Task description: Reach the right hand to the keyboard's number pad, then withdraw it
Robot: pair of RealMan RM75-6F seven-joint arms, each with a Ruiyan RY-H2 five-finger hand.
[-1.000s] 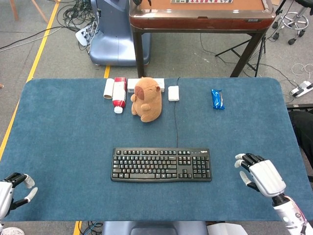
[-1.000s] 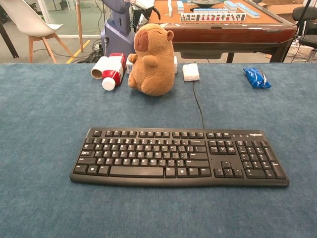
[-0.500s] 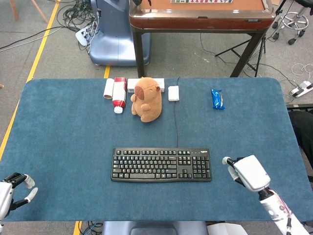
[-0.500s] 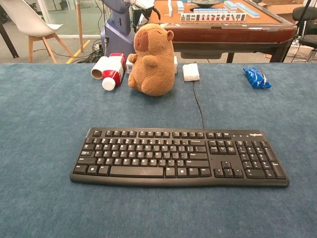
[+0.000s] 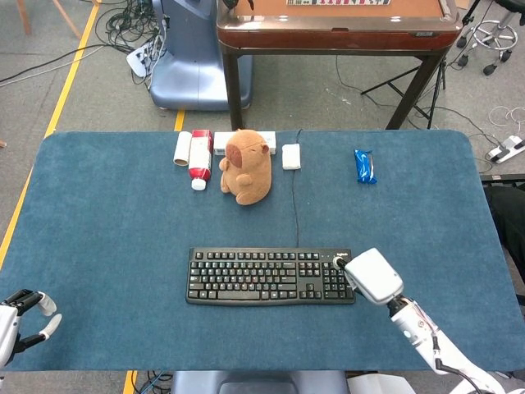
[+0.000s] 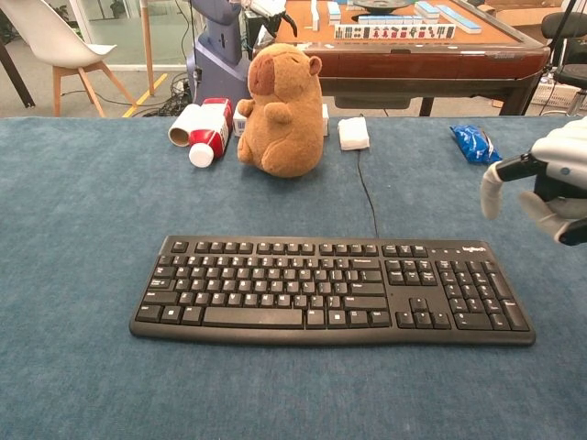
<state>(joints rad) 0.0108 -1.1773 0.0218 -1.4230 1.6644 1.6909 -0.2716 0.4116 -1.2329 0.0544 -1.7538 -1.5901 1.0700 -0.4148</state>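
Over the keyboard's right end, right robot hand (image 5: 373, 277) hangs above the number pad (image 6: 471, 295); chest view shows its fingers (image 6: 492, 189) apart, holding nothing, raised off the keys. White shell, dark joints. Left robot hand (image 5: 18, 322) sits at the near left desk corner, fingers loosely spread, nothing held.

Keyboard (image 5: 271, 277): black, full-size, flat on the blue desk (image 5: 107, 230), lying near the front edge, long side parallel to it. Pad block at its right end, small logo above. Thin black cable (image 5: 295, 197) runs from its back edge toward the far side.

Beyond: brown plush capybara (image 5: 246, 167), upright. Red-and-white bottle (image 5: 199, 158) lying beside it. White box (image 5: 291, 156) near the cable. Blue packet (image 5: 365, 166) far right.
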